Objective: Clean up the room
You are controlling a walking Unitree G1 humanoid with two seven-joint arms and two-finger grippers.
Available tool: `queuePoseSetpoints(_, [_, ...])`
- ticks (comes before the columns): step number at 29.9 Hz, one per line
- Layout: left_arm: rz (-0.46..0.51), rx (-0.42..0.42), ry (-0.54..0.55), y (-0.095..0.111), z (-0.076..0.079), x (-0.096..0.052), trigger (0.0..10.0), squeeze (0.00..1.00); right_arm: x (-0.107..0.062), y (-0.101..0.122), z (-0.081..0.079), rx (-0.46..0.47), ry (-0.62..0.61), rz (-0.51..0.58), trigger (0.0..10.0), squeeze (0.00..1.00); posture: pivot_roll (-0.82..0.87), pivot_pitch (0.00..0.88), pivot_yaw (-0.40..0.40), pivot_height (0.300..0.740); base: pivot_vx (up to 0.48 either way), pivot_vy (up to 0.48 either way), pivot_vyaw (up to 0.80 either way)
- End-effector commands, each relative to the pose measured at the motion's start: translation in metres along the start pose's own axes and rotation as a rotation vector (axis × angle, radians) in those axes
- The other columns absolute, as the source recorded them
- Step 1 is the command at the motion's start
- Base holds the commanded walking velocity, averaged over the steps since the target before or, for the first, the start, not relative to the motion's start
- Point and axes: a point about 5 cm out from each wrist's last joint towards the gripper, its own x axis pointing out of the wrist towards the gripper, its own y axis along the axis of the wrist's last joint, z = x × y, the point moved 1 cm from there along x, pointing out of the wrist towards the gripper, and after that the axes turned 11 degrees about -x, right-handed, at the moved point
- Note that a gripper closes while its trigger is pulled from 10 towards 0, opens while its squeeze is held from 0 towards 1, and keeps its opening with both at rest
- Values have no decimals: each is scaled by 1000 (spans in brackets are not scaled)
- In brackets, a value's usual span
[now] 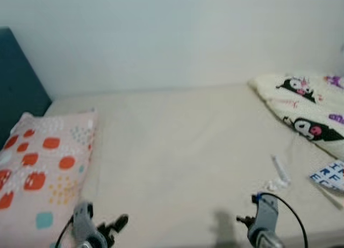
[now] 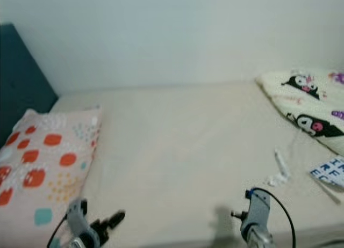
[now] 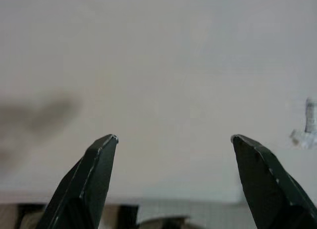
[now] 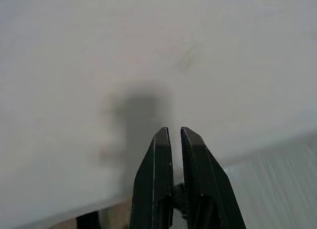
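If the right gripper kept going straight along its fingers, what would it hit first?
Probably the bare cream bed sheet. The right gripper, fingers nearly closed and empty, points down over the bed's near edge, with nothing else ahead of it in the right wrist view; depth is uncertain.

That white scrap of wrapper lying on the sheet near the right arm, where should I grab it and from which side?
Take the white wrapper at its narrow upper strip, coming straight down from above with the right gripper, shut now, opened first. It lies flat on the bed, so a side approach would probably only push it. Pinching across the strip looks best.
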Motion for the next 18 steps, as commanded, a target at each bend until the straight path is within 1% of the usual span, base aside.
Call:
queuePoseSetpoints(1, [-7, 10, -18, 1, 2, 1, 10000, 0, -1, -3, 1, -29, -2, -3, 10000, 0, -66, 110, 57, 740, 0, -480, 0])
queuePoseSetpoints(2, [0, 21, -42, 5, 8, 5, 10000, 0, 0, 0, 0, -33, -4, 4, 10000, 0, -64, 109, 59, 740, 0, -480, 0])
queuePoseSetpoints(3, [0, 21, -42, 5, 8, 5, 10000, 0, 0, 0, 0, -33, -4, 4, 10000, 0, -64, 109, 59, 740, 0, -480, 0])
queuePoseSetpoints(6, [10, 50, -98, 13, 22, 13, 10000, 0, 1, 5, -2, -47, -10, 13, 10000, 0, -63, 108, 63, 740, 0, -480, 0])
queuePoseSetpoints(9, [12, 53, -109, 14, 25, 15, 10000, 0, 2, 6, -3, -51, 0, 20, 10000, 0, -64, 109, 64, 740, 0, -480, 0])
queuePoseSetpoints(10, [11, 60, -124, 15, 29, 17, 10000, 0, 2, 8, -5, -55, 14, 31, 10000, 0, -64, 109, 64, 740, 0, -480, 0])
queuePoseSetpoints(12, [6, 76, -166, 14, 38, 21, 10000, 0, 2, 9, -2, -87, -4, 34, 10000, 0, -64, 108, 64, 740, 0, -480, 788])
queuePoseSetpoints(13, [6, 76, -166, 14, 38, 21, 10000, 0, 2, 9, -2, -87, -4, 34, 10000, 0, -64, 108, 64, 740, 0, -480, 788])
queuePoseSetpoints(15, [4, 95, -219, 14, 50, 26, 10000, 0, 2, 10, 1, -72, -12, 40, 10000, 0, -66, 108, 64, 740, 0, -480, 784])
queuePoseSetpoints(16, [4, 95, -219, 14, 50, 26, 10000, 0, 2, 10, 1, -72, -12, 40, 10000, 0, -66, 108, 64, 740, 0, -480, 781])
queuePoseSetpoints(17, [7, 100, -246, 15, 56, 29, 10000, 0, 2, 13, 2, -54, -16, 53, 10000, 0, -68, 109, 63, 740, 0, -480, 781])
queuePoseSetpoints(18, [12, 107, -270, 17, 61, 31, 10000, 0, 2, 16, 6, -47, -38, 57, 10000, 0, -70, 109, 61, 740, 0, -480, 0])
